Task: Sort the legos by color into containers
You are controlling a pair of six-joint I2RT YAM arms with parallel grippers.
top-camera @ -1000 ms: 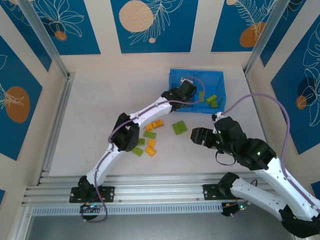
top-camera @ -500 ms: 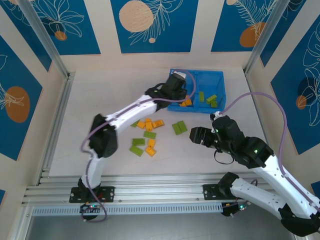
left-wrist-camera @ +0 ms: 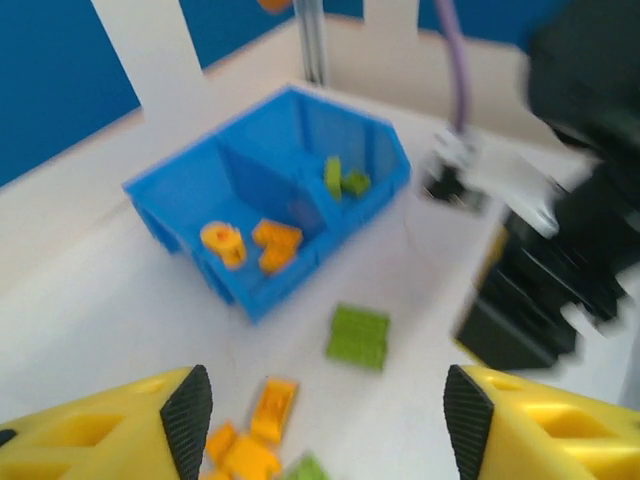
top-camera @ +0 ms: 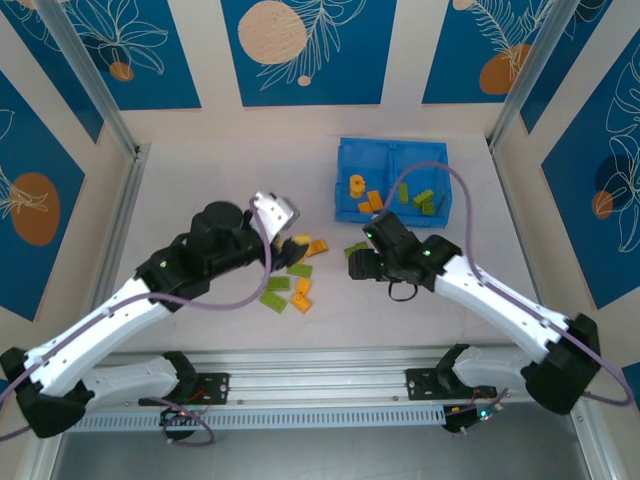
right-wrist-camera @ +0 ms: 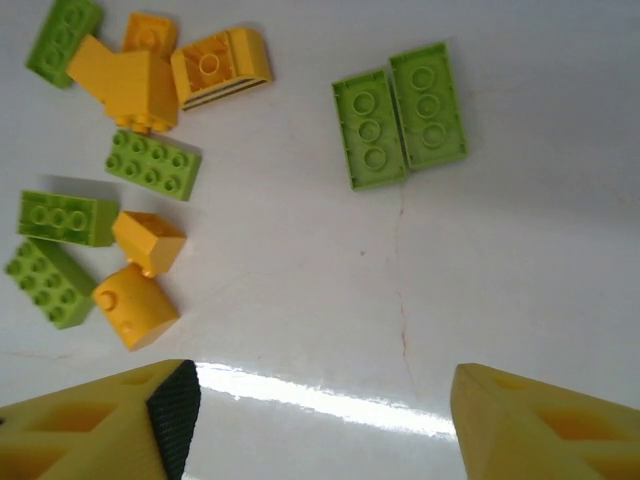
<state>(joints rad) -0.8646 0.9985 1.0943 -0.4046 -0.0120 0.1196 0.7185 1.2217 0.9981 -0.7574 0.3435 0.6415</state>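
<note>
Left wrist view is motion-smeared; the right arm [left-wrist-camera: 560,250] reads as a black blur. Blue bin [top-camera: 390,148]: orange-yellow bricks [top-camera: 365,197] in the left compartment, lime bricks [top-camera: 420,200] in the right. Left gripper [left-wrist-camera: 327,425] jaws apart, empty; loose orange bricks [left-wrist-camera: 272,405] on the table between them, partly cut off by the frame edge. Right gripper [right-wrist-camera: 320,420] jaws wide, empty; paired green bricks [right-wrist-camera: 400,115] lie ahead, untouched, with a mixed cluster [right-wrist-camera: 152,163] alongside.
</note>
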